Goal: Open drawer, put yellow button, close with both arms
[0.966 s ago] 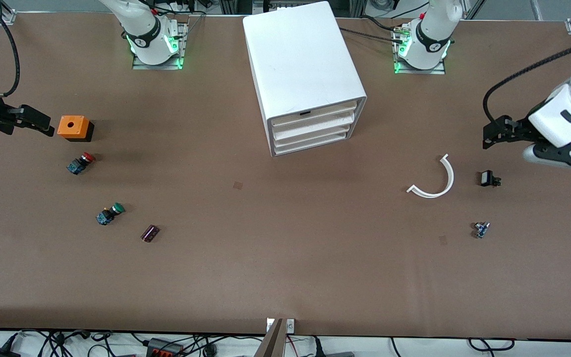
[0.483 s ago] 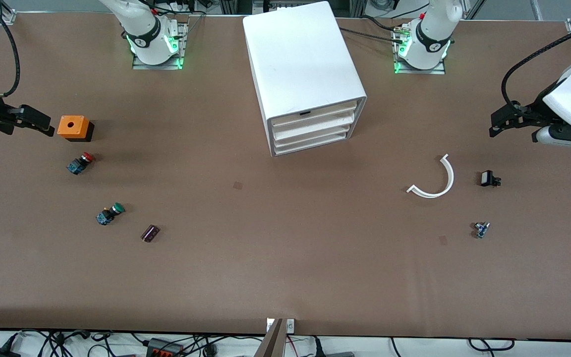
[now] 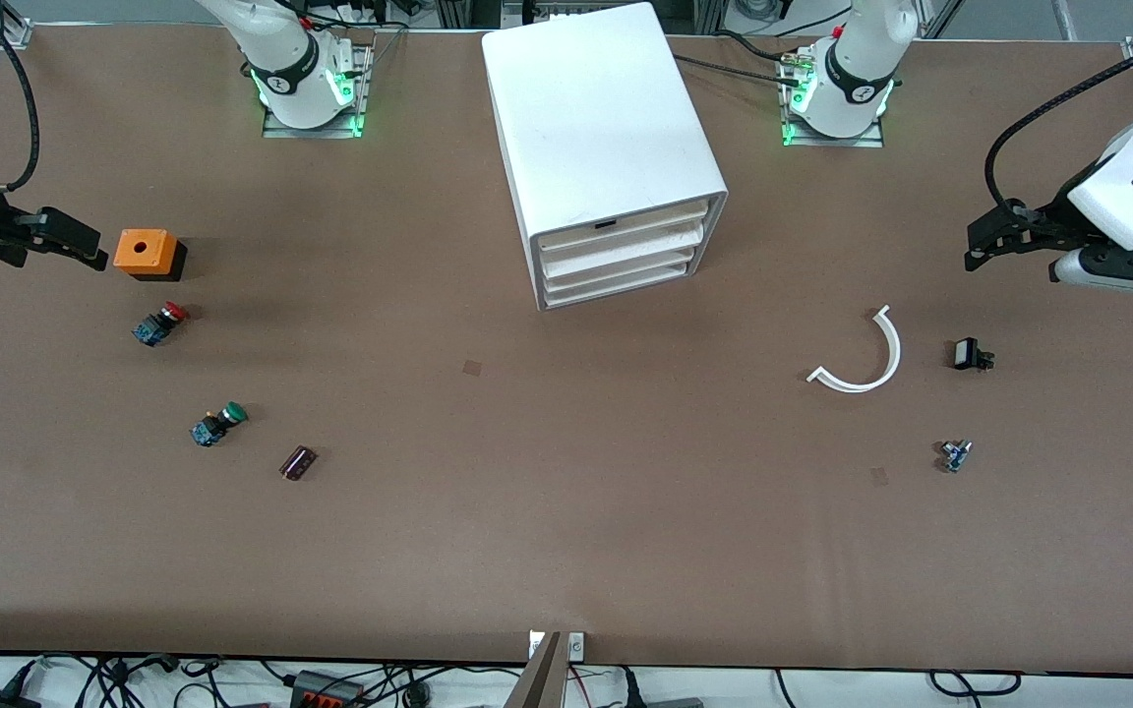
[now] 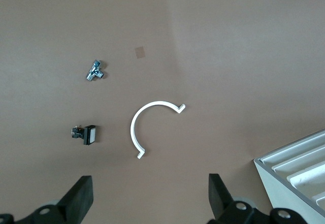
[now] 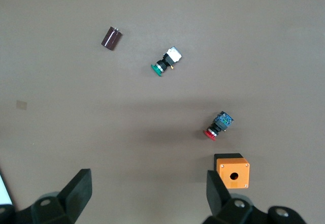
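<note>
Left claw (image 3: 980,258) hangs open and empty over the table (image 3: 566,531) at the left arm's end, fingers (image 4: 81,196) spread wide in the left wrist view. Right claw (image 3: 85,251) hangs open too, empty, over the right arm's end, just beside the orange box (image 3: 146,253). Drawer (image 3: 616,226), top tray of the white cabinet (image 3: 596,128), sits shut, flush with the three trays under it. The yellow button is the orange box. On the table: red-capped button (image 3: 159,324), green-capped button (image 3: 218,424), dark cylinder (image 3: 297,462), all nearer the front camera than the orange box. Toward the left arm's end: white curved strip (image 3: 862,359), small black part (image 3: 970,355), small metal fitting (image 3: 955,454).
</note>
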### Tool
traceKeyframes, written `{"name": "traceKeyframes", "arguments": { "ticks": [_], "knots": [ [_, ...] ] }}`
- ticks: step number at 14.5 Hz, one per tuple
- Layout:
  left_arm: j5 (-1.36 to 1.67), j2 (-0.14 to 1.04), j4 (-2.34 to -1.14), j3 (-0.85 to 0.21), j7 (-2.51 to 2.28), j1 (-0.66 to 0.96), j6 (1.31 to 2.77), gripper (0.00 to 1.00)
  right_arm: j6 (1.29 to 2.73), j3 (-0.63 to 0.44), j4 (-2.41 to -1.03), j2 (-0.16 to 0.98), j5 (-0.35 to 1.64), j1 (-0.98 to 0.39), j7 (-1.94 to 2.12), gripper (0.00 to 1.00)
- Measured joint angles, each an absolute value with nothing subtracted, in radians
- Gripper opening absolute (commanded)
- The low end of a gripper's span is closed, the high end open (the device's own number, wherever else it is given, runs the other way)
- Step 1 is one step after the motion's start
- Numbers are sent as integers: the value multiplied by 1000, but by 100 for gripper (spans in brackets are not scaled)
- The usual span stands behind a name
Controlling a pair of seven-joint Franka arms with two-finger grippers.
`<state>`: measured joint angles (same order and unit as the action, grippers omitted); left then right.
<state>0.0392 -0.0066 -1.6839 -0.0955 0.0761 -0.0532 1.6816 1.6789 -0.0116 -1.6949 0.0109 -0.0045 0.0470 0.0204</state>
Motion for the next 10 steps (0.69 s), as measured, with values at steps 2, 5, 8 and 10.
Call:
{"name": "traceKeyframes", "arguments": {
  "ticks": [2, 5, 8, 10],
  "knots": [
    [39, -7, -1684, -96, 76, -50, 1682, 100, 1679, -11, -1695, 11, -5, 47, 20, 100],
    [39, -7, -1684, -109, 76, -48, 1680, 100, 1681, -11, -1695, 10, -5, 47, 20, 100],
    [39, -7, -1684, -112, 76, -46, 1679, 100, 1682, -11, -1695, 9, -5, 47, 20, 100],
    [39, -7, -1684, -112, 76, -46, 1677, 100, 1682, -9, -1695, 9, -5, 47, 20, 100]
  ]
}}
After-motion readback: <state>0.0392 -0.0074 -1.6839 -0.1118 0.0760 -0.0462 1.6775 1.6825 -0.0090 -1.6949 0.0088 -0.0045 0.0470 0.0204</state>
